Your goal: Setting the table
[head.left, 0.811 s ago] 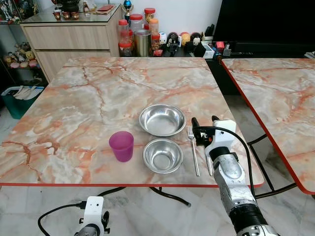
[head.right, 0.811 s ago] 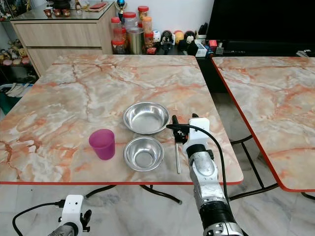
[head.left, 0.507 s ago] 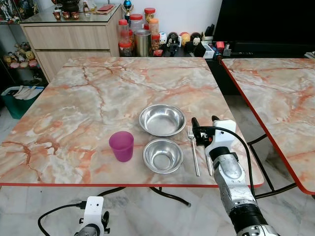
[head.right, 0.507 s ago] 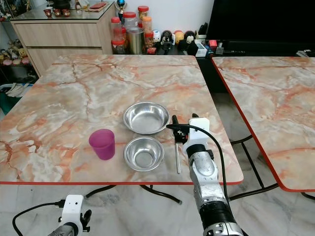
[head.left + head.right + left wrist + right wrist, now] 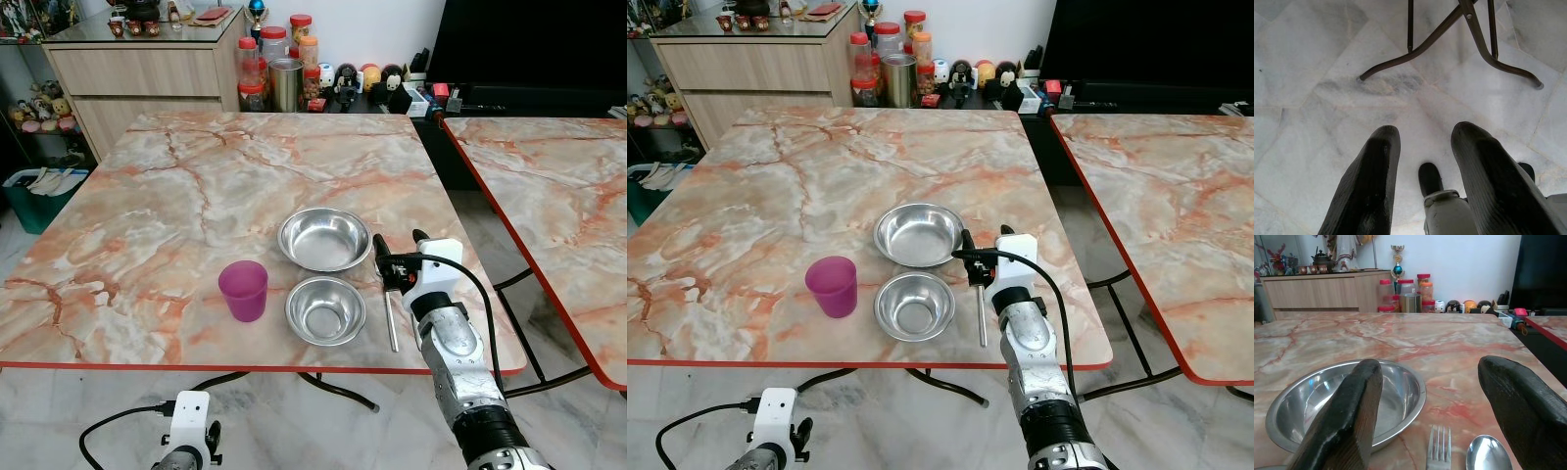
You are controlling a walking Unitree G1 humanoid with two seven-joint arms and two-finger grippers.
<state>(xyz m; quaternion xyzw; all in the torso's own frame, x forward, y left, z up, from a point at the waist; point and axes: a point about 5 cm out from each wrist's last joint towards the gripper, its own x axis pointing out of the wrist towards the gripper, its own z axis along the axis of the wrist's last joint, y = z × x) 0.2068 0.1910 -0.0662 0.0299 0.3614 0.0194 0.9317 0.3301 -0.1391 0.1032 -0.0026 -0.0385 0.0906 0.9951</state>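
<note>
Slightly leftward and farther over the table since the earlier frame, the right gripper hovers above the fork, just right of the far steel bowl.

Right eye view: purple cup left of near steel bowl.

Left wrist view: left gripper, fingers parted, above marble floor.

Right wrist view: fingers released; fork and spoon lie between them.

marble table in cream with orange veins and a red edge, purple cup, two shiny silver bowls, silver fork, black fingers, pale grey floor.
</note>
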